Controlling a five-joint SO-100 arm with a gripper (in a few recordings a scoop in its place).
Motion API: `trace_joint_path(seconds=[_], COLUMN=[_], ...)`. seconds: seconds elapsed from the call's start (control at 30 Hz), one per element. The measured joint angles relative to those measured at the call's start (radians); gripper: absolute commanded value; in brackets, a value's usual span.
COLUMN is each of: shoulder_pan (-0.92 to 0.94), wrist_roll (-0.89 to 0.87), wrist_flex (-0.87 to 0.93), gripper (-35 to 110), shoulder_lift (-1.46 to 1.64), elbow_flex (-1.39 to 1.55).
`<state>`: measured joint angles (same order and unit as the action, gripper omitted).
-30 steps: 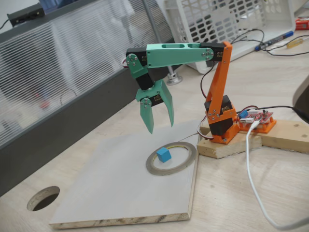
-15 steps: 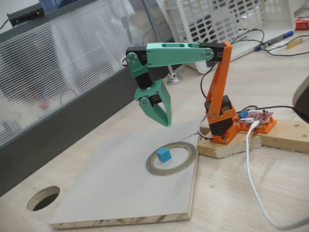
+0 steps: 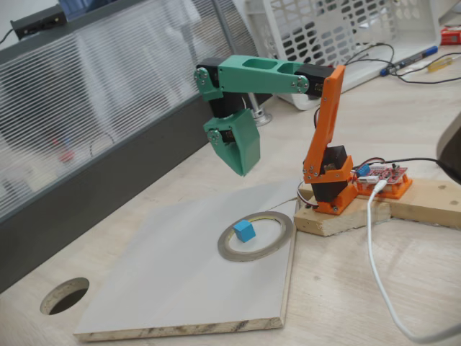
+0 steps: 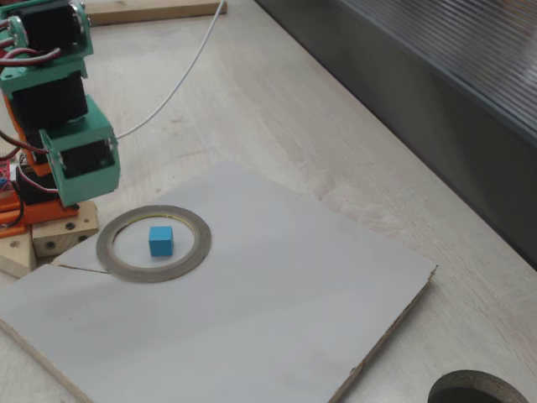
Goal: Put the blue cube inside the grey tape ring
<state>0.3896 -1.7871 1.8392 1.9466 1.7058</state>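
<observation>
The green claw (image 3: 242,167) hangs in the air above the far edge of the grey board (image 3: 158,274), its two fingers pressed together into one blunt wedge with no gap showing between them in a fixed view; it holds nothing and touches nothing. In a fixed view from the other side, the claw's body (image 4: 80,159) shows at the left, above the ring's near-left rim, but its tips cannot be made out there. The cube (image 3: 244,231) sits inside the ring (image 3: 277,238), flat on the board, left of the opening's centre in that view and apart from the inner rim all round; in both fixed views bare board shows between cube (image 4: 161,240) and ring (image 4: 197,243). The ring lies flat near the board's right edge, close to its far right corner, just beside the wooden block (image 3: 338,220) that carries the orange arm base (image 3: 328,184). The board rests on the desk (image 3: 338,288), which has a round cut-out hole (image 3: 65,295) near the board's near left corner. A white cable (image 3: 374,267) trails across the desk to the right of the board, and a small red circuit board (image 3: 385,175) sits on the wooden block behind the base.
</observation>
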Motion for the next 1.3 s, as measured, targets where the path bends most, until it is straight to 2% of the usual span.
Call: trace_joint_path(seconds=[0.1,0.63,0.87,1.3], shoulder_pan=[0.021,0.020,0.020,0.017], wrist_roll=[0.002,-0.002,-0.002,-0.002], wrist_flex=[-0.046,-0.048,0.049,0.052], gripper=[0,0,1,1], shoulder_lift=[-0.002,-0.002,-0.002,-0.002], elbow_flex=[0.000,0.000,0.000,0.000])
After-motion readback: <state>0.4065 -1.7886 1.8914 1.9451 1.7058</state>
